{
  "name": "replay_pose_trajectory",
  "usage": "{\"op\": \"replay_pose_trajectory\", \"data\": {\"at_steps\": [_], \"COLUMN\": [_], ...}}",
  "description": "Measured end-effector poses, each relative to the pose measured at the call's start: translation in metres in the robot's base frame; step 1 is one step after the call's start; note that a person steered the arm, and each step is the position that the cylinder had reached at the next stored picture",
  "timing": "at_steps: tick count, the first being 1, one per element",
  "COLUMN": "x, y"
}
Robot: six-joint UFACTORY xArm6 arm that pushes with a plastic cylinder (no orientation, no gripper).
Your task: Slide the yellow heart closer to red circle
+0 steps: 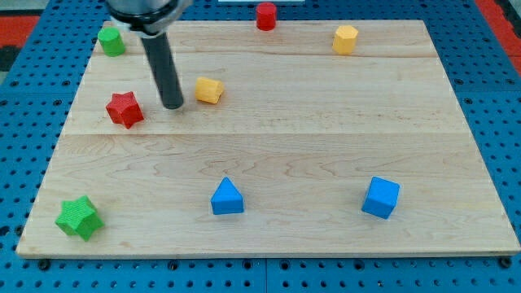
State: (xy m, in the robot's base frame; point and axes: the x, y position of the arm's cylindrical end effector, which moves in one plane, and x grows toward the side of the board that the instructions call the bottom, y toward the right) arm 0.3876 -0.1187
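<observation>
my tip (173, 106) just left of yellow heart (208, 90); no pincer, bare rod; red circle (266, 15) far at top

my tip (172, 106) beside yellow heart (208, 90)

Yellow heart (209, 90) lies flat at upper left-centre, well apart from the red circle (266, 16) at the view's top edge

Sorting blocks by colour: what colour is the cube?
Blue cube, clearest in the camera view.
</observation>
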Motion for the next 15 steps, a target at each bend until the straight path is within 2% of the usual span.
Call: {"op": "replay_pose_trajectory", "data": {"at_steps": [1, 2, 4, 6, 7, 8, 9, 10, 11, 12, 13, 15], "x": [0.000, -0.018, -0.027, -0.038, -0.031, 0.002, 0.012, -0.022, -0.084, -0.101, -0.079, -0.076], "y": [0.012, -0.015, -0.018, 0.028, 0.069, 0.059, 0.086, 0.106, 0.084, 0.104, 0.100, 0.063]}}
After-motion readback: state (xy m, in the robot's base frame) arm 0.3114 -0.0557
